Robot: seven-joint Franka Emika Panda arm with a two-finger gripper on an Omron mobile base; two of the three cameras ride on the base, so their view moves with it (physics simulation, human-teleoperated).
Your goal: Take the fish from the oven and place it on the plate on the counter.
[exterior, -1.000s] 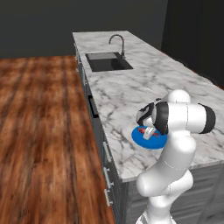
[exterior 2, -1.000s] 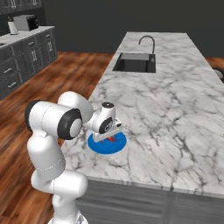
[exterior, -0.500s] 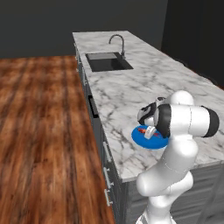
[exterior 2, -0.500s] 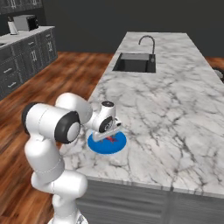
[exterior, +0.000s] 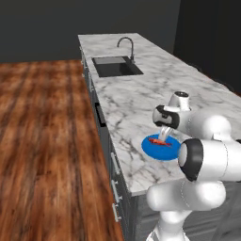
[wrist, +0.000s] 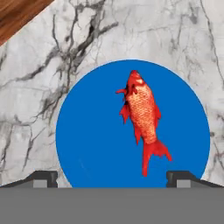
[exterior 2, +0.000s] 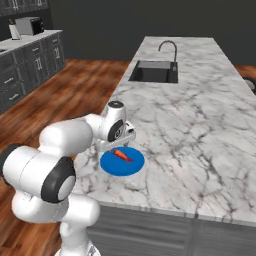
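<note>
On plate point(wrist: 87, 144), counter point(exterior: 141, 94): fish point(wrist: 142, 118) | light, stiff, slippery; grasp mid-body | gripper point(wrist: 111, 177) wide open above, empty

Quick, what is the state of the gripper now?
Gripper: open, holding nothing; the fish lies free on the plate.

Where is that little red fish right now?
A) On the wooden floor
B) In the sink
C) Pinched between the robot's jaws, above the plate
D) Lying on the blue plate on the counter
D: the fish lies flat on the blue plate, which sits on the marble counter; the jaws stand wide apart above it, touching nothing.
</note>
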